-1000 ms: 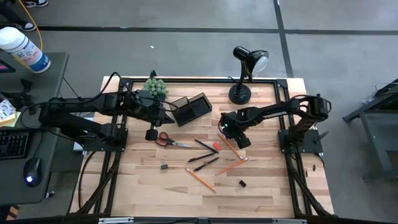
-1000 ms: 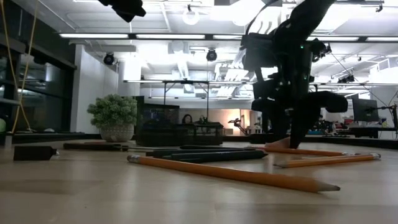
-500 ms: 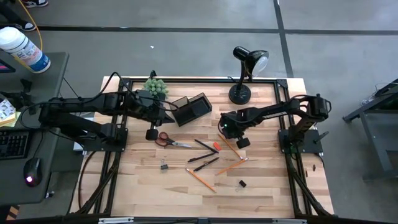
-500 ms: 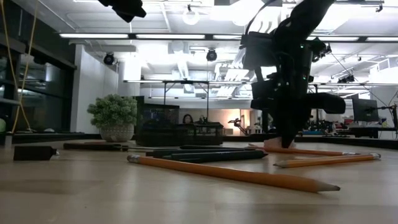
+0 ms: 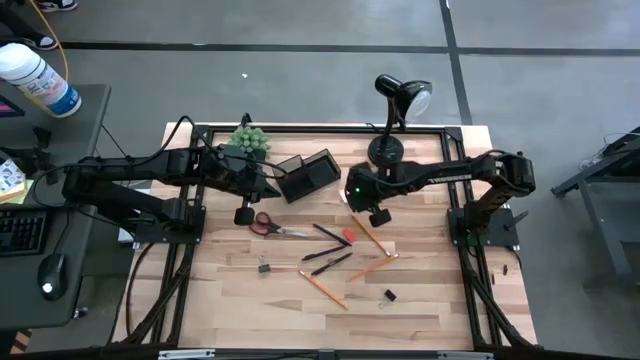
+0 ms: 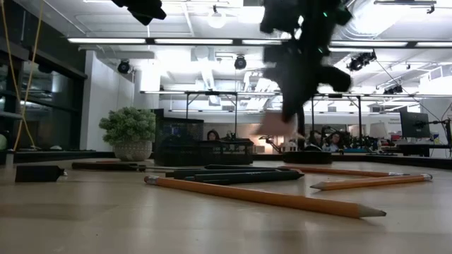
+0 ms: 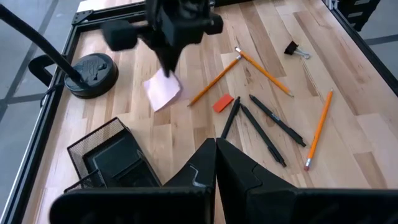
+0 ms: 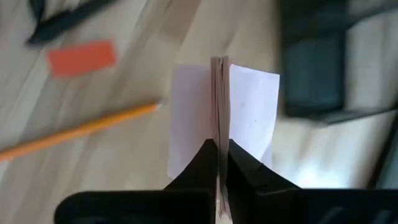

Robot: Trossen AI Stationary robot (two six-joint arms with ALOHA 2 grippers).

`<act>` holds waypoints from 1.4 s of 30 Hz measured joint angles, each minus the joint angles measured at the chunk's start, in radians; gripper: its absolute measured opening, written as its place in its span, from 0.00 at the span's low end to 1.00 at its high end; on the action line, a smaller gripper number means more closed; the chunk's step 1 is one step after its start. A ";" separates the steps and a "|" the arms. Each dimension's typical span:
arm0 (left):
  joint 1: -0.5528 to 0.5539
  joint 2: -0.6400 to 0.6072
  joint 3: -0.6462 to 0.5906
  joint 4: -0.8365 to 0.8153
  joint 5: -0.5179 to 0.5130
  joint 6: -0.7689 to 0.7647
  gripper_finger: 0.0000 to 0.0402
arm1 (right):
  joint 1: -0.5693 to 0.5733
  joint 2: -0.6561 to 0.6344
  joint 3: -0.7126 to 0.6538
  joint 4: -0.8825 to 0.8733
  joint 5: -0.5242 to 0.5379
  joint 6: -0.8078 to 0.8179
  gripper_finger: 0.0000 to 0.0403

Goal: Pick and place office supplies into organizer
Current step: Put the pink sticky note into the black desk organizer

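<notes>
Right pincer (image 8: 219,163) is clenched on the edge of the pink sticky-note pad (image 7: 163,91), a thin square stack of paper sheets hanging tilted below its fingers, clear of the wooden bench (image 5: 430,290) and just beside the black wire-mesh organizer (image 5: 310,175). Left pincer (image 7: 216,163) is closed on nothing, above the red-handled scissors (image 5: 265,224). Orange pencils (image 7: 319,127) and slim black pens (image 7: 261,132) lie scattered near a flat red eraser (image 7: 222,103).

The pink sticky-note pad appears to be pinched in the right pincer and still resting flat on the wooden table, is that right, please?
Not quite: the pink sticky-note pad is pinched in the right pincer, but it is lifted off the wooden table, not resting on it. The low view shows it hanging in the air under that pincer, and the left wrist view shows it above the boards.
</notes>
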 joint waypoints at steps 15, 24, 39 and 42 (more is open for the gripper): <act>0.000 0.000 0.000 0.002 0.045 0.018 0.00 | -0.112 0.137 0.326 -0.048 -0.019 -0.205 0.01; 0.000 0.000 0.000 0.002 0.073 0.026 0.00 | -0.179 0.288 0.421 -0.052 -0.036 -0.290 0.01; 0.000 0.000 0.000 0.000 0.083 0.036 0.00 | -0.229 0.350 0.416 0.060 -0.106 -0.316 0.01; 0.000 0.000 0.000 -0.001 0.083 0.042 0.00 | -0.228 0.377 0.416 0.055 -0.090 -0.316 0.01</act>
